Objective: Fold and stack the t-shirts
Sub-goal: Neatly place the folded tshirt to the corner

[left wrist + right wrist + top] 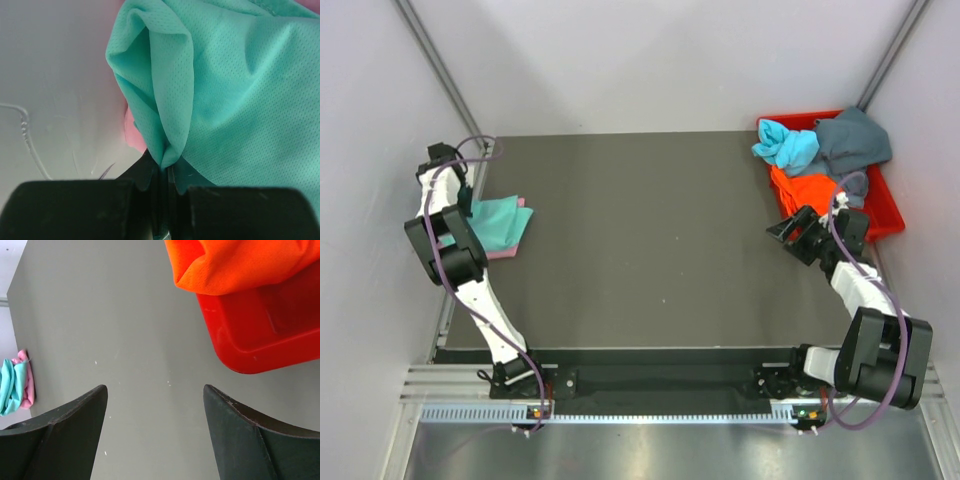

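Placing on the stack looks nearly done: the left gripper [165, 172] is clamped on a fold of the soft teal mesh t-shirt [225, 100] atop the folded pink t-shirt [510, 250] at the dark table's [650, 250] left edge, so release comes next; the right gripper [155, 405] hangs spread beside the red plastic bin [250, 350]; only the left wrist view shows the pinch

The right gripper [155, 387] hung over the grey desk [125, 315], its jaws wide apart and holding nothing. An orange t-shirt [240, 265] spilled over the red bin [250, 330]. Far left, a teal t-shirt [11, 385] touched a pink t-shirt [27, 382].
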Controlling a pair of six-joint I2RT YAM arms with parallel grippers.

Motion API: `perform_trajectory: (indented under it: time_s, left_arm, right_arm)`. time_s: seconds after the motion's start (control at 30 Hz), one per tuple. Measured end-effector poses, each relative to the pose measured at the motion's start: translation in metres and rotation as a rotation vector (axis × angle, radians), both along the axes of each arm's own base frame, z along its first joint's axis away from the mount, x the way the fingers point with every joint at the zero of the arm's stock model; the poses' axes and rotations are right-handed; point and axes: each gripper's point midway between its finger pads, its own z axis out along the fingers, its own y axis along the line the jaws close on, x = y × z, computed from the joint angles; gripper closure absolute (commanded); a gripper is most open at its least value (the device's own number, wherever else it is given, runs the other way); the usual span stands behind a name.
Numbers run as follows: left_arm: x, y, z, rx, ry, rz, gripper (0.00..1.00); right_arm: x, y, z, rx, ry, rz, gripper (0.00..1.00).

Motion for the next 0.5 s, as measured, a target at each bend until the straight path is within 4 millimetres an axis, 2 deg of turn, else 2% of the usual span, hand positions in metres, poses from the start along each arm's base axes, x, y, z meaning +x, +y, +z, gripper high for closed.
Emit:
perform_trajectory:
  time_s: [0.1,0.17,0.27,0.3,0.5]
  left_arm:
    - [0.001,0.003,-0.006,0.005,0.017,0.004,1.0]
    - [0.003,0.006,-0.01,0.011,0.024,0.01,0.91]
    - [0.003,0.006,-0.012,0.006,0.023,0.021,0.57]
    - [0.004,0.006,-0.012,0.005,0.014,0.028,0.51]
    - [0.015,0.004,0.003,-0.01,-0.08,0.05,0.46]
  right_arm:
    - [-0.001,-0.004,0.001,-0.007,-0.005,-0.012,0.22]
    - [-0.003,-0.006,0.001,-0.009,-0.005,-0.02,0.22]
    - [-0.007,-0.009,-0.004,-0.01,0.006,-0.031,0.22]
    - [-0.008,-0.009,-0.006,-0.008,0.013,-0.034,0.22]
    - [-0.014,-0.01,-0.015,-0.003,0.037,-0.043,0.22]
